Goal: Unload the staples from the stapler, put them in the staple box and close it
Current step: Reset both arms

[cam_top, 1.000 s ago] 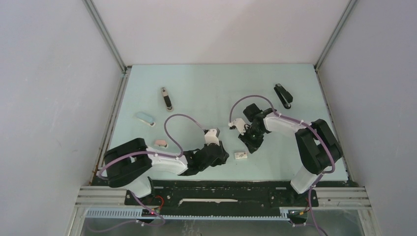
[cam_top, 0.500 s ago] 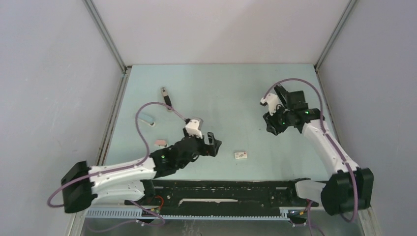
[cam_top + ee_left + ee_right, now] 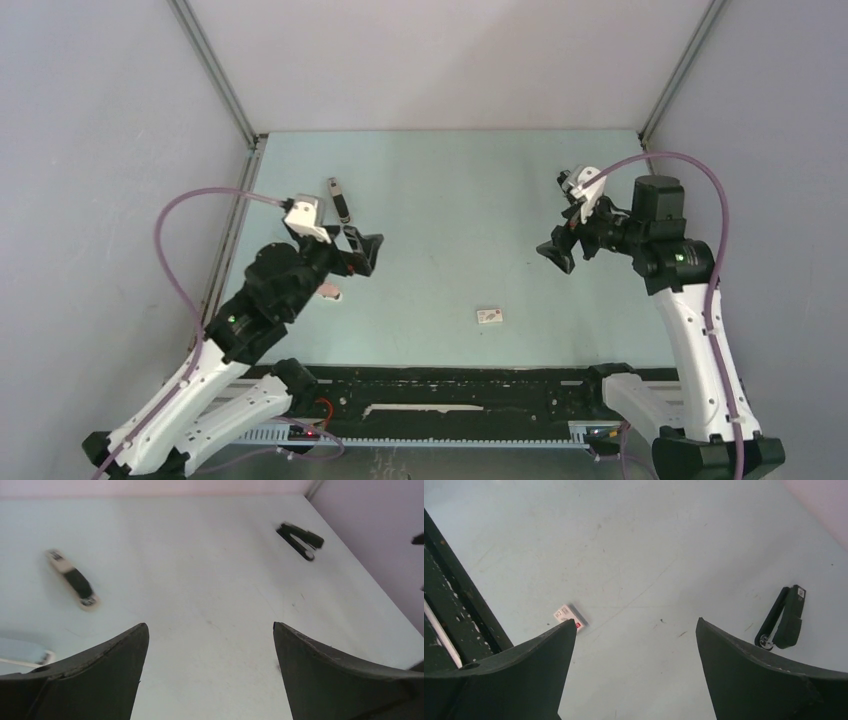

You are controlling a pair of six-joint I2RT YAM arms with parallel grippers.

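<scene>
Silver-topped stapler: one, blurred in left wrist view | black stapler well right of it: one, arm-hidden from above | left end effector, right end effector: gaping, empty

Table: pale green top, flat, faint scuffs and specks, walled on three sides. Silver-topped stapler at 10 o'clock, lying flat, long axis roughly 12 to 6. Black stapler at 2 o'clock, near right edge, lying on its side. Small white box with red mark at 5 o'clock, alone. Small pink thing at 8 o'clock, partly hidden. Pale blue thing around 9 o'clock, near left edge.
</scene>
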